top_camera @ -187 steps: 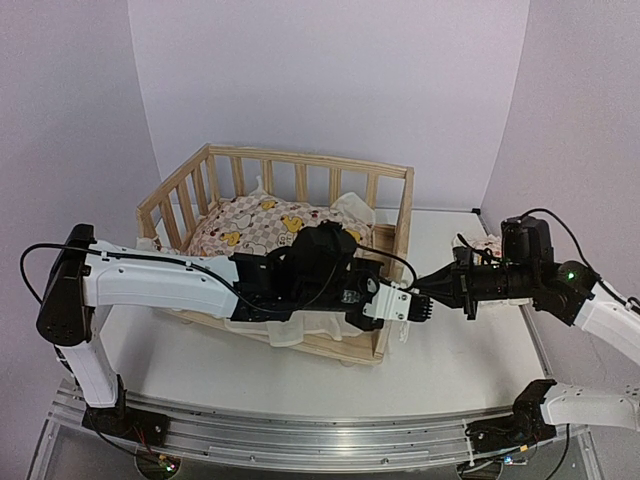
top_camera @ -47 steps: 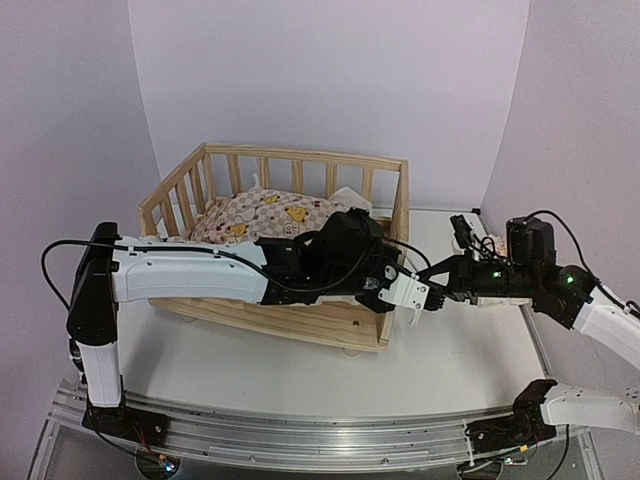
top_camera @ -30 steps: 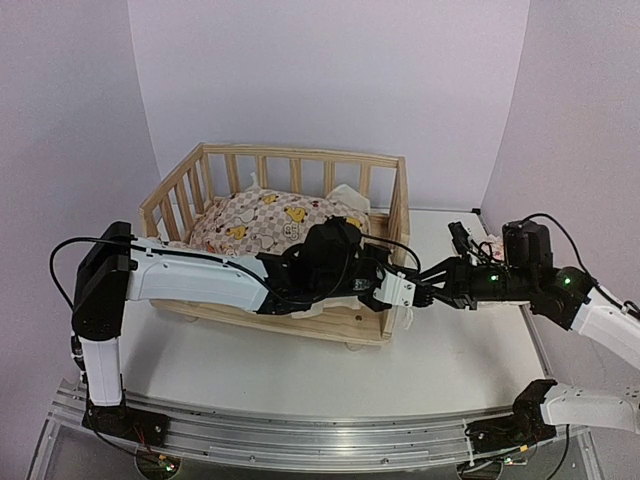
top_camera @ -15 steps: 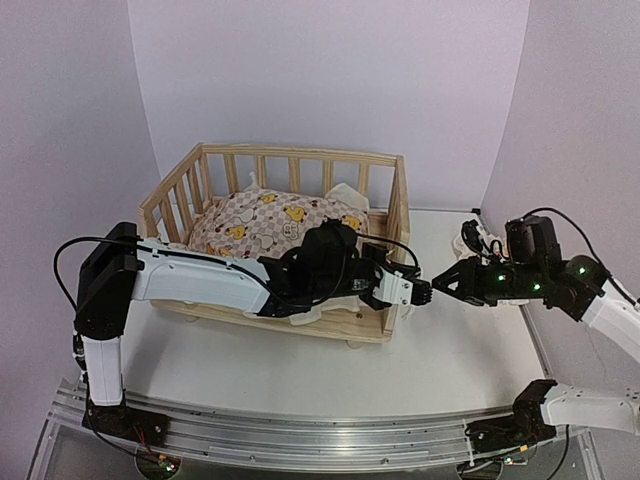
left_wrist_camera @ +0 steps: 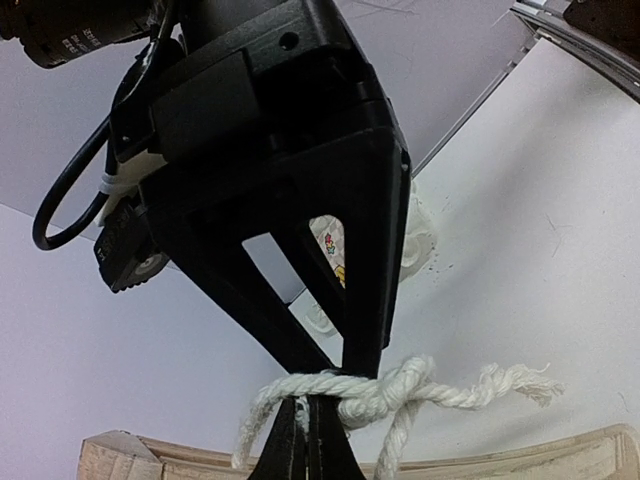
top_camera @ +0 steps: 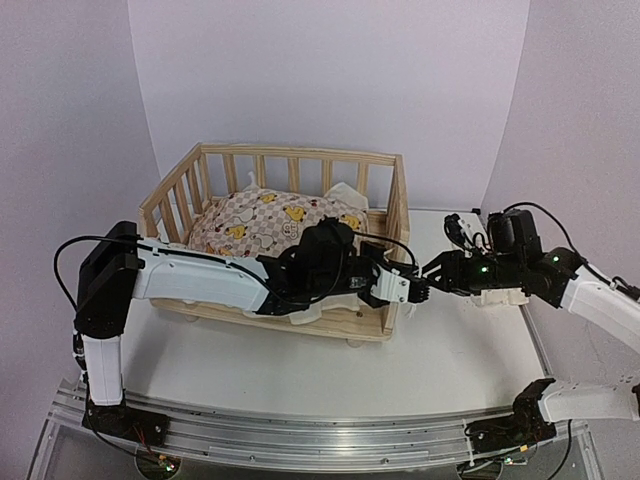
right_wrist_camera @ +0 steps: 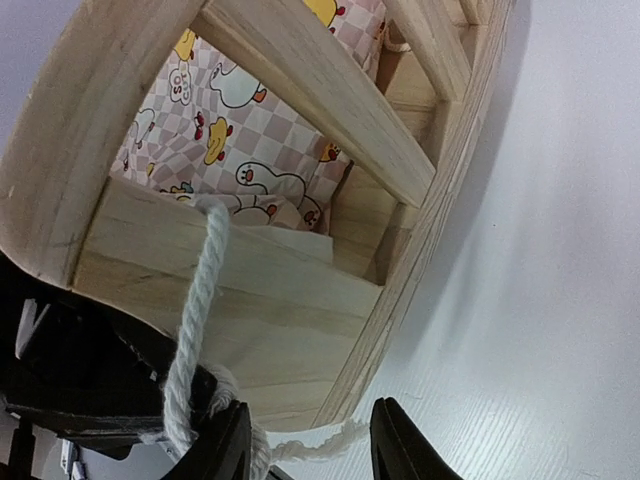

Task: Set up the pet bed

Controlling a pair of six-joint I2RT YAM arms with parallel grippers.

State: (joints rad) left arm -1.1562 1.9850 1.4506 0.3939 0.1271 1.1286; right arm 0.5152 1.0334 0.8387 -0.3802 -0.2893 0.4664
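The pet bed [top_camera: 300,155] is a light-wood slatted frame at centre left, with a pink-checkered duck cushion [top_camera: 270,222] inside it. My left gripper [top_camera: 420,290] reaches past the bed's front right corner and is shut on a white knotted rope [left_wrist_camera: 420,385]. Its closed tips show at the bottom of the left wrist view [left_wrist_camera: 306,450]. My right gripper [top_camera: 432,272] points left at it and is open. Its fingers [left_wrist_camera: 365,300] stand just above the knot. In the right wrist view the rope [right_wrist_camera: 195,310] runs down the bed's wood [right_wrist_camera: 280,290], and its frayed end lies between the open right gripper's tips [right_wrist_camera: 308,450].
A small white-edged pillow [top_camera: 497,295] lies on the white table under my right arm, near the table's right edge [top_camera: 530,330]. The side walls stand close on both sides. The bed's right end shows in the left wrist view [left_wrist_camera: 560,455].
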